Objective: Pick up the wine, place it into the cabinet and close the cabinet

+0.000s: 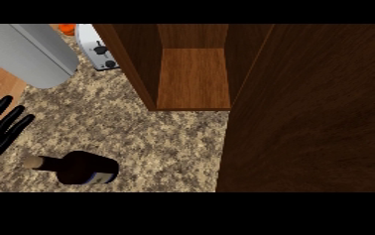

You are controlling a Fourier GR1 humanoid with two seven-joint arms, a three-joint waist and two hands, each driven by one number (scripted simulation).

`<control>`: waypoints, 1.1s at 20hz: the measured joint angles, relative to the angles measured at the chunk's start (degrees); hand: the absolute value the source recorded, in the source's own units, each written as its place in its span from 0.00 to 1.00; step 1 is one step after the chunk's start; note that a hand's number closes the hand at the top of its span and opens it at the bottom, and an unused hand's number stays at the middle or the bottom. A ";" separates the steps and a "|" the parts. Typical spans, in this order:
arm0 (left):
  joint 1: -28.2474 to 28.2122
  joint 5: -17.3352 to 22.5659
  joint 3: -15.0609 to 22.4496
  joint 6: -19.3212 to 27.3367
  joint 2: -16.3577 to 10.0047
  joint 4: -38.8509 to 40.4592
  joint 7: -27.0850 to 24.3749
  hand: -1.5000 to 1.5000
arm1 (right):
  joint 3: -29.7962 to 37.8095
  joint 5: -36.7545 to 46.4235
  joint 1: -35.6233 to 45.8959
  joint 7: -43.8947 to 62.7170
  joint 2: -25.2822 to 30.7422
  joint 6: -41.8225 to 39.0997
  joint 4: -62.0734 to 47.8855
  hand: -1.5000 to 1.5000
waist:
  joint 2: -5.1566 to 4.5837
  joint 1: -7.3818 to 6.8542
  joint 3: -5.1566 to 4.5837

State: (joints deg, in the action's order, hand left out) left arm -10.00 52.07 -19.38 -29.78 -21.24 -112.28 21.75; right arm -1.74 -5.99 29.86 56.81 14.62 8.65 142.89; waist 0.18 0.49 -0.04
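A dark wine bottle (82, 167) with a cork-coloured top stands upright on the speckled counter (147, 135) at the lower left, seen from above. The wooden cabinet (192, 78) stands open at the top centre, its shelf bare. Its big dark door (300, 110) is swung out and fills the right side of the view. My left hand (10, 121) shows at the left edge with straight fingers, resting above and left of the bottle and apart from it. My right hand shows nowhere.
A grey rounded appliance (36, 53) lies at the upper left. A white toaster (97, 48) stands beside the cabinet's left wall, with something orange (67, 29) behind it.
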 measured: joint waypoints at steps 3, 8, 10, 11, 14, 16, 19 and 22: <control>-1.04 -4.94 0.93 -3.37 3.00 3.38 -3.01 0.00 | 0.36 0.20 0.61 0.05 -0.09 0.09 -0.11 0.00 | -0.02 -0.09 0.00; -1.32 -11.21 0.84 -7.88 5.66 8.91 -7.41 0.00 | 0.33 0.29 1.87 0.56 -0.06 -0.02 -0.35 0.00 | -0.03 -0.19 0.00; -0.50 -13.15 0.44 -9.28 5.96 11.52 -8.96 0.00 | 0.79 0.27 2.43 1.02 0.05 0.05 -0.34 0.00 | -0.04 -0.16 -0.01; 0.17 -14.43 0.51 -9.85 6.40 13.00 -9.92 0.00 | 0.53 0.38 3.22 1.37 0.13 0.28 -0.33 0.00 | -0.02 -0.10 -0.01; 0.95 -17.39 -0.22 -13.13 6.84 17.99 -13.43 0.00 | 0.49 0.48 3.73 1.76 0.25 0.49 -0.24 0.00 | -0.01 -0.04 -0.03; 1.00 -19.99 -0.36 -14.52 7.58 20.36 -15.60 0.00 | 0.97 0.43 3.71 1.48 0.30 0.38 -0.41 0.00 | -0.03 -0.09 -0.01; 1.42 -23.70 -0.88 -16.64 7.98 24.07 -19.03 0.00 | 0.69 0.51 3.26 1.27 0.03 0.43 -0.31 0.00 | -0.04 -0.10 -0.01; 2.40 -25.63 -0.45 -16.45 8.83 26.04 -20.00 0.00 | 0.20 0.71 5.11 1.79 0.21 0.78 -0.45 0.00 | -0.02 -0.15 -0.01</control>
State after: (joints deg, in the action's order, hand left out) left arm -7.60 26.44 -19.84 -46.22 -12.41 -86.24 1.75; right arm -1.53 -5.27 34.97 58.60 14.82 9.43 142.44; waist 0.16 0.34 -0.05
